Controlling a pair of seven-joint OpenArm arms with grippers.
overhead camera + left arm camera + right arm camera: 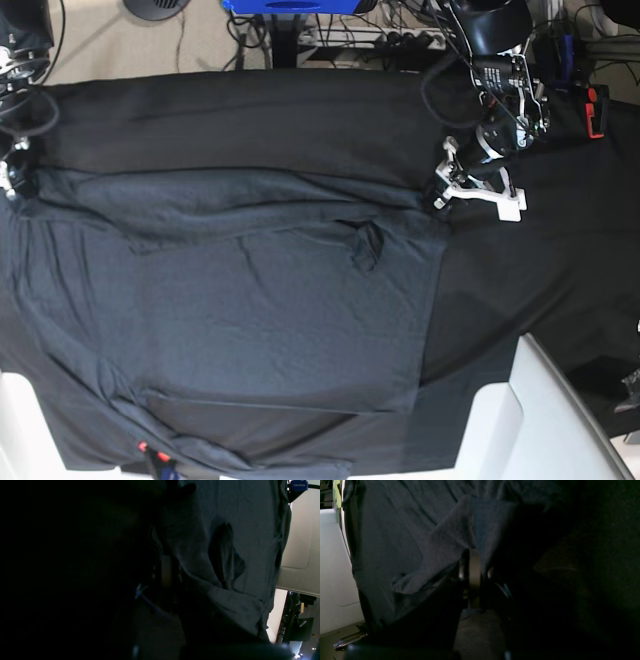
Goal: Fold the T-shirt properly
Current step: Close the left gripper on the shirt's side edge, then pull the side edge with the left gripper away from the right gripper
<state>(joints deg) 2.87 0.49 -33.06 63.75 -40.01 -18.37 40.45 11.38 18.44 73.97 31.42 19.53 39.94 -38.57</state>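
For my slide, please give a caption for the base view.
Two arms grip opposite far corners of a wrinkled T-shirt spread on black cloth.

Plain dark charcoal-grey T-shirt (280, 300), slightly bluer than the black cloth (250, 115) over the surface; white end effector (440, 195) parts.

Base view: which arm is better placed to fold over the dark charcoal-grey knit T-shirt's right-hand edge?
Probably left: the left gripper is shut at that T-shirt edge; the right gripper sits far across.
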